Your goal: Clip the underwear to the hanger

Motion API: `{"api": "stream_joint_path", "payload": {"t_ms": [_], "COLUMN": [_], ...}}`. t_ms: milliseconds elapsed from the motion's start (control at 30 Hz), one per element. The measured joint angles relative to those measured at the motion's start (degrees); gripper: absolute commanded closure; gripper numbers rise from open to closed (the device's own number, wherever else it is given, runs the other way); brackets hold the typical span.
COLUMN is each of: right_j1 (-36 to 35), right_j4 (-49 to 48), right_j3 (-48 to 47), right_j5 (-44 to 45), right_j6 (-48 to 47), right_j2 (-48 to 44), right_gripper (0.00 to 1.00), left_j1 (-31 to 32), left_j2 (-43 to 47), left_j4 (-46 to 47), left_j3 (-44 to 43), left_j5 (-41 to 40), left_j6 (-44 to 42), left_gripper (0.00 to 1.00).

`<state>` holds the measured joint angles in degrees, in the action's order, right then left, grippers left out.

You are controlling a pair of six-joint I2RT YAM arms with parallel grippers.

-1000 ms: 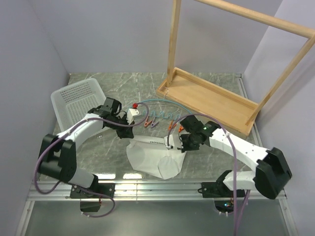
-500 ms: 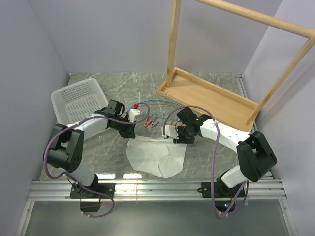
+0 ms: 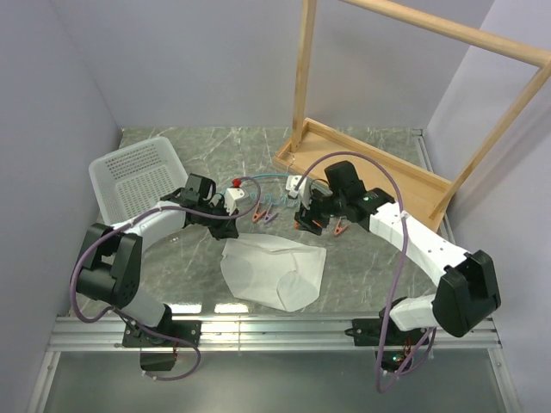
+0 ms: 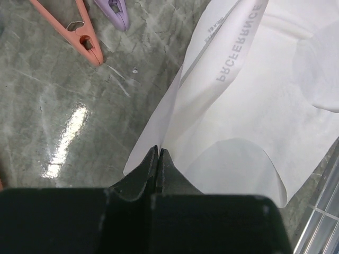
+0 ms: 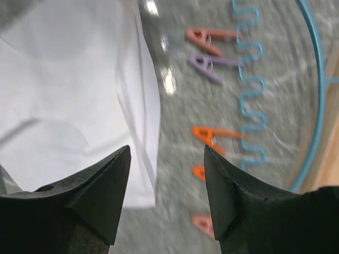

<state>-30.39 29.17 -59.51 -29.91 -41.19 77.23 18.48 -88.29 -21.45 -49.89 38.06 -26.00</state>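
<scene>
Since the earlier frames the right gripper has let go of the cloth, risen from it and moved back over the row of clips. The underwear has dropped from a bunched, lifted edge to lie flat.

The underwear now rests on the table, between the two arm bases and the hanger. It is near the clips but apart from them, and the left gripper holds its edge. No clip is attached to it, so we judge the clipping step not yet done.

The right pincer stands apart, and between its fingers we see bare table, the cloth edge and an orange clip. The left gripper has its fingers pressed together, with the cloth's edge pinched between them. In its wrist view the tip sits at the cloth edge.

Hazards from here:
- The hanger lies loose on the table, so a finger pushing on a clip may slide it away.
- The cloth is floppy, so a shallow pinch may lose the edge before it reaches a clip.
- The closed left fingers may drag the cloth if they pull away.
</scene>
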Motion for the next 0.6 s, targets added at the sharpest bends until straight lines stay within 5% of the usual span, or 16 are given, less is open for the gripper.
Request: {"api": "stream_joint_path", "payload": {"t_ms": [267,600], "right_j1": [-1.95,-6.84], "right_j4": [-14.82,-34.86], "right_j3": [-1.51,0.63], "right_j5": [-8.85,-8.63], "right_j6": [17.35,34.34], "right_j2": [10.88,17.44], "right_gripper": [0.33,0.30], "left_j1": [-0.31,-1.88], "left_j2": [0.35,-0.94], "left_j4": [0.04,-1.11], "left_j3": [0.15,-1.38], "left_j5": [0.22,3.91], "left_j6": [0.31,-0.22], "left_gripper": [1.00,0.99]}}
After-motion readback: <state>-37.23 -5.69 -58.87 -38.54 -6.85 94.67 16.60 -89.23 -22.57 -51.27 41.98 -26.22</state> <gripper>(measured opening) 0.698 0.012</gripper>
